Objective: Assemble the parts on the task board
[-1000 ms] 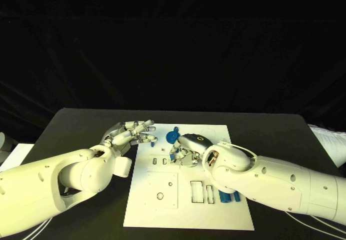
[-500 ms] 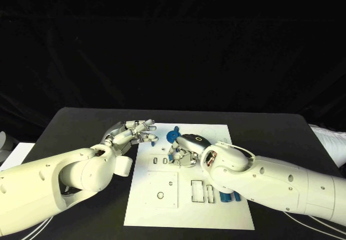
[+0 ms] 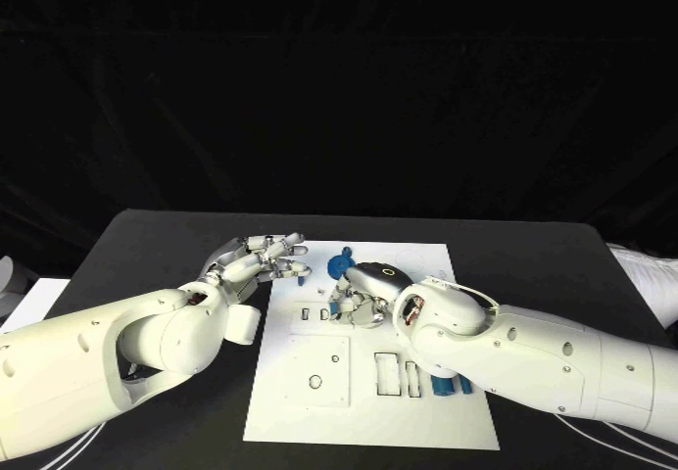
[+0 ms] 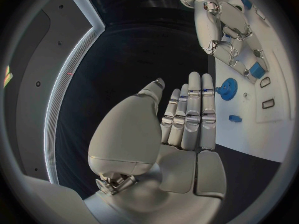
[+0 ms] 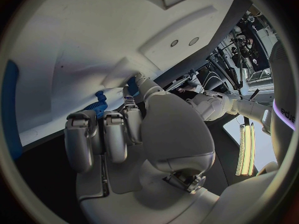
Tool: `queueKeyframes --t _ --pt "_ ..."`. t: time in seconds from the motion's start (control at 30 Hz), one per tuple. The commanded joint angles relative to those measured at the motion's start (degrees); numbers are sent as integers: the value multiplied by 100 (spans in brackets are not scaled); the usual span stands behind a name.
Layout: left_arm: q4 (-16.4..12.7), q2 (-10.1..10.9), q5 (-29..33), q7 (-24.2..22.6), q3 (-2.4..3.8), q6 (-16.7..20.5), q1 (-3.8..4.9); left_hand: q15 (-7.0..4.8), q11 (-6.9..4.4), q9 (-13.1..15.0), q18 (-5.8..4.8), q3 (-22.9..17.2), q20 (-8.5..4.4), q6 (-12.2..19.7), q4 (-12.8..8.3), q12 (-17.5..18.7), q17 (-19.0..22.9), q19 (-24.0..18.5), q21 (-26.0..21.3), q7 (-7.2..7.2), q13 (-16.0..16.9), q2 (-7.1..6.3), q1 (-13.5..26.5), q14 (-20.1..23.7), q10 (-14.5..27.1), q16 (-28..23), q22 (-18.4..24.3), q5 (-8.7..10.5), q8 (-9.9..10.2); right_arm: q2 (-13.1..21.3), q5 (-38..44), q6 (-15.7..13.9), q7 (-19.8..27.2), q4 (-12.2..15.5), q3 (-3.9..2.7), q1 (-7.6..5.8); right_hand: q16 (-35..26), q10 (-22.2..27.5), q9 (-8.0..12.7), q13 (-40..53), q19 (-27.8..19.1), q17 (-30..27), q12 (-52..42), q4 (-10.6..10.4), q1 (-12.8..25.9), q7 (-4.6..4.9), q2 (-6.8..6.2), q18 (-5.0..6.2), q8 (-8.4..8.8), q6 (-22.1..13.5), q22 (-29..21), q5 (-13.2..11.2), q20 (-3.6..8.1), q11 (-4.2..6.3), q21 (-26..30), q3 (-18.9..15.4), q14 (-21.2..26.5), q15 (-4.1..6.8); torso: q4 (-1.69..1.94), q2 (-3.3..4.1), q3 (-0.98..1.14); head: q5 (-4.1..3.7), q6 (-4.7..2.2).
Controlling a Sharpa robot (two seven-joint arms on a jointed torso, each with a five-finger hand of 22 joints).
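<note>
Black matte surface (image 3: 156,245) spanning the width of the head view. On its middle, flat white rectangular task board (image 3: 370,416) with outlined recesses. Reaching in across the board's right side, bulky white right arm (image 3: 544,362); opposite, white left arm (image 3: 99,352) stretching along the board's left edge.

Silver many-fingered left hand (image 3: 259,260) poised over the board's upper left corner, fingers (image 4: 193,109) straight, close together and holding nothing, palm seen from behind in the left wrist view.

Silver many-fingered right hand (image 3: 364,289) held above the upper middle of the board, fingers (image 5: 106,134) bent down toward it. Whether anything sits in their grasp: cannot tell.

Round blue toothed gear part (image 3: 339,264) on the board just above the right hand, between the two hands; same gear visible beside the left fingertips in the left wrist view (image 4: 228,88). Blue elongated parts (image 3: 453,384) lying near the board's right edge, beside the narrow rectangular slots and partly hidden under the right arm. Small blue block part (image 4: 234,118) lying on the board near the gear.
</note>
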State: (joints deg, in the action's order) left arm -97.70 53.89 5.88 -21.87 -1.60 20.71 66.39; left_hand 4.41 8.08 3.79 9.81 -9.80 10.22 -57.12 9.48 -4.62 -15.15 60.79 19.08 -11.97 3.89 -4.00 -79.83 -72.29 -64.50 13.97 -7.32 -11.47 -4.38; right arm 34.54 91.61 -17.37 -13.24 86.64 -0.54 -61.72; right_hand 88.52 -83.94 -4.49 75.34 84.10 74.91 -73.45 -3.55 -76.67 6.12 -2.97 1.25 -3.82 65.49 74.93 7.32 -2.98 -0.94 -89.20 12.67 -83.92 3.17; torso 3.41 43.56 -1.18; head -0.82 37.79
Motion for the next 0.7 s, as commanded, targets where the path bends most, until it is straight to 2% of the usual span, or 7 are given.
queueKeyframes --t 0.03,0.43,0.7 --pt "-13 -6 9 -65 4 -102 4 -11 15 2 64 10 23 31 -37 18 -8 -29 -31 -16 -3 56 -8 39 28 -19 8 20 21 6 94 277 -27 -17 31 36 -19 -7 17 552 484 1170 42 -29 58 4 -17 -79 27 -59 1314 -19 -29 -30 15 -25 -536 -40 -3 2 2 4 0" --pt "12 -11 9 -61 4 -116 4 -11 15 2 64 10 23 31 -37 18 -8 -29 -31 -16 -3 56 -8 39 28 -19 8 20 21 20 105 250 -41 3 32 45 -18 79 48 442 477 1175 251 -36 130 52 -119 -76 33 -185 1302 -23 -69 -73 22 -54 -537 -79 1 1 -1 -4 2" --pt "14 -10 10 -55 4 -118 4 -11 15 2 64 10 23 31 -37 18 -8 -29 -31 -16 -3 56 -8 39 28 -19 8 20 21 20 120 89 -63 7 33 47 -10 176 77 303 471 1195 490 -118 313 106 -272 -73 31 -393 1292 -27 -117 -127 29 -187 -541 -128 1 2 0 -4 4"
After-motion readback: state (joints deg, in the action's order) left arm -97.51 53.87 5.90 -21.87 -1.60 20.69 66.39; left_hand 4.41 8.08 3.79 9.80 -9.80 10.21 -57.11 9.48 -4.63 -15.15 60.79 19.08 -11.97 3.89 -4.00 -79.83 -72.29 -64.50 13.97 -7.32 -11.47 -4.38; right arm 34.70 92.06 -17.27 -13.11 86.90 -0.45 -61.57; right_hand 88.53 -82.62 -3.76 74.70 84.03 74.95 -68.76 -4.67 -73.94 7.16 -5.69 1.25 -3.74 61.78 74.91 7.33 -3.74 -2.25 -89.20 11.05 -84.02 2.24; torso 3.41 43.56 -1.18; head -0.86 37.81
